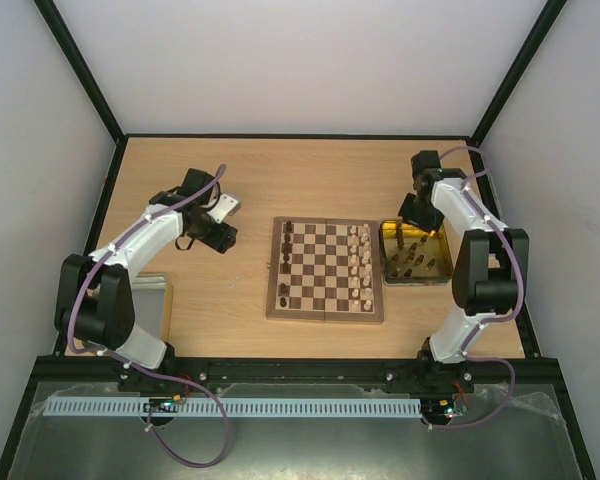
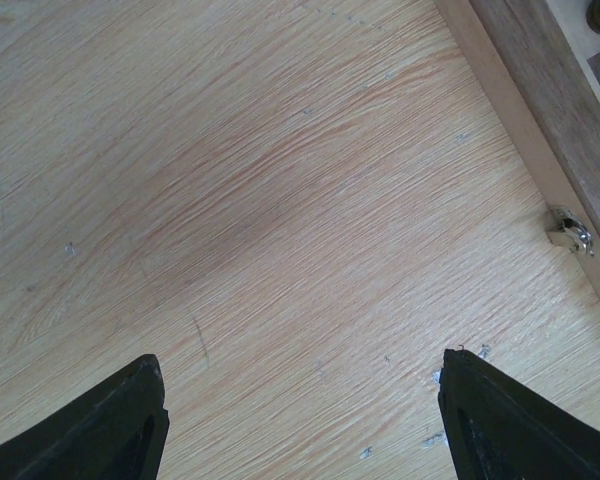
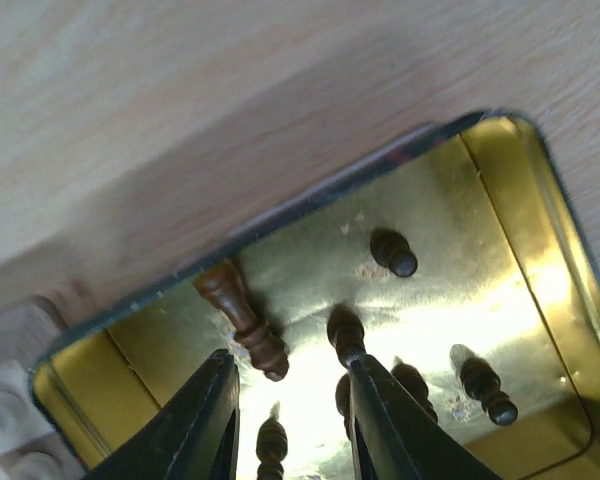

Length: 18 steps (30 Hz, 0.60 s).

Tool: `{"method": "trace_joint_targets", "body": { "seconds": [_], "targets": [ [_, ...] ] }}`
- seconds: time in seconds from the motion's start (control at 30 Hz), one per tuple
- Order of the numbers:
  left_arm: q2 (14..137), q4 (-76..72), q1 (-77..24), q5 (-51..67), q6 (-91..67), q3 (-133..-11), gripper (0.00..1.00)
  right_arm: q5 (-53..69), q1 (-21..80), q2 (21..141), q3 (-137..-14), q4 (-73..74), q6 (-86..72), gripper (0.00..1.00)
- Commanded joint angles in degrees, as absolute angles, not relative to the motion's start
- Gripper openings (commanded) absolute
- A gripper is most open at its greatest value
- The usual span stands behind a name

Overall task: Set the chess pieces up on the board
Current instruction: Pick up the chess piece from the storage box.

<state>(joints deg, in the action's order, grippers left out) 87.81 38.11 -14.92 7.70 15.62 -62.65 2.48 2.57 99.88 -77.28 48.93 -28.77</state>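
Dark pieces (image 3: pixel 393 252): small turned wood. Likely light, stiff, smooth and apt to roll. Most stand or lie in the tray (image 1: pixel 415 281) right of the board (image 1: pixel 325 270), with a few on the board's left edge. Best pinched at the waist, below the head.
Cream pieces (image 1: pixel 361 262): ranked along the board's right side.
Right hand (image 3: pixel 290 365): low over the tray, fingers partly spread with a piece between them, pinching nothing.
Left hand (image 2: pixel 300 400): spread wide over the tabletop (image 2: pixel 280 200) beside the board, empty.
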Motion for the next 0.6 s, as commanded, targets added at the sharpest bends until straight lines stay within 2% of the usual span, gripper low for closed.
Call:
{"method": "trace_joint_targets", "body": {
  "seconds": [0.0, 0.33, 0.57],
  "targets": [
    [86.2, 37.8, -14.7, 8.9, 15.6, -61.5, 0.74, -1.9, 5.3, 99.6, -73.6, 50.4, -26.4, 0.29],
    [86.2, 37.2, -15.1, 9.6, 14.3, -60.7, 0.74, 1.0, 5.3, 100.3, -65.7, 44.8, -26.7, 0.28],
    [86.1, 37.5, -15.2, 9.1, 14.2, -60.5, 0.74, 2.3, 5.4, 102.0, -66.4, 43.6, -26.7, 0.29]
  ]
}}
